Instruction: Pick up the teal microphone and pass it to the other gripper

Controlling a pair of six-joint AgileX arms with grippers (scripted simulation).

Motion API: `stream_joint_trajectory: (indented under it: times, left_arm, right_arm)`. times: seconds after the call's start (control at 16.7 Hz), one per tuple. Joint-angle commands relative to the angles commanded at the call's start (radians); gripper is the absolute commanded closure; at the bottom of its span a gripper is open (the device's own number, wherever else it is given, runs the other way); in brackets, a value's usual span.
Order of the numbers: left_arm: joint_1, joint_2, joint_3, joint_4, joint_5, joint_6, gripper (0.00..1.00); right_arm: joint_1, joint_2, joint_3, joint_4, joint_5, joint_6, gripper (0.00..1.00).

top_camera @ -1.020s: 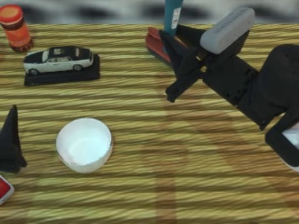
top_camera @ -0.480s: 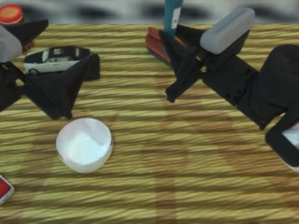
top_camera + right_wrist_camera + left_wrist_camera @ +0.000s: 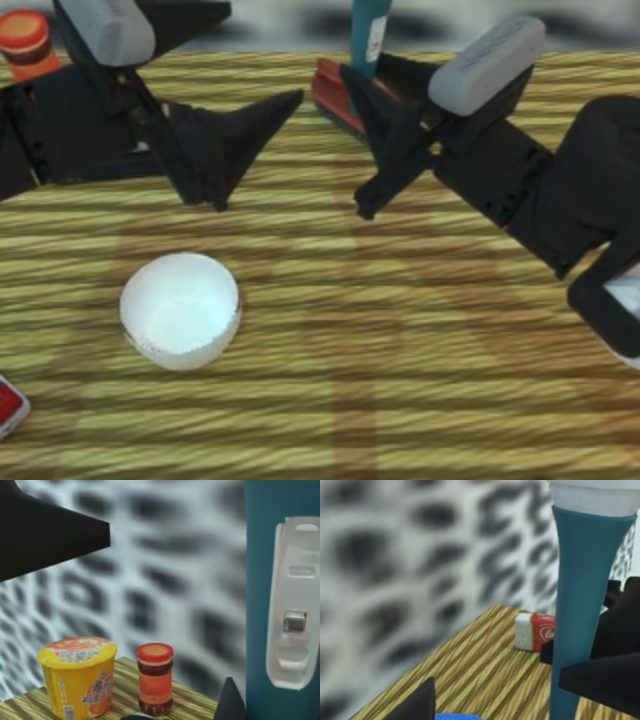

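The teal microphone (image 3: 368,35) stands upright above the table's far edge, with its white switch strip (image 3: 295,605) facing the right wrist camera. Its silver-white head (image 3: 592,495) is at the top. My right gripper (image 3: 372,80) is shut on the lower handle (image 3: 582,605), and one finger (image 3: 229,702) lies against the teal side. My left gripper (image 3: 265,85) is open just left of the microphone, its fingers (image 3: 600,680) spread wide. One left fingertip (image 3: 50,530) reaches into the right wrist view.
A white bowl (image 3: 180,310) sits front left. A red jar (image 3: 25,45) and a yellow noodle cup (image 3: 77,677) stand at the far left. A red block (image 3: 330,95) lies under the right gripper. A red-white box (image 3: 535,630) and a blue object (image 3: 455,716) are nearby.
My left arm has swung from the table's left edge up and rightward toward the microphone, covering the toy car. The right arm and the microphone have not moved.
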Motion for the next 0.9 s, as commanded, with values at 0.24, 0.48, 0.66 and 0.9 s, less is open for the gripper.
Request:
stream_joint_trajectory:
  times: [0.24,0.48,0.66,0.9]
  left_arm:
    - [0.005,-0.003,-0.004,-0.002,-0.002,-0.001,0.0]
    - [-0.04,0.069,0.054,0.018,-0.039,-0.002,0.0]
    - [-0.11,0.19,0.147,0.048,-0.107,-0.005,0.0]
    - [-0.192,0.321,0.249,0.079,-0.187,-0.008,0.0]
  right_arm:
    - [0.0,0.0,0.0,0.0,0.0,0.0,1.0]
    - [0.0,0.0,0.0,0.0,0.0,0.0,1.0]
    - [0.0,0.0,0.0,0.0,0.0,0.0,1.0]
    - [0.0,0.0,0.0,0.0,0.0,0.0,1.0]
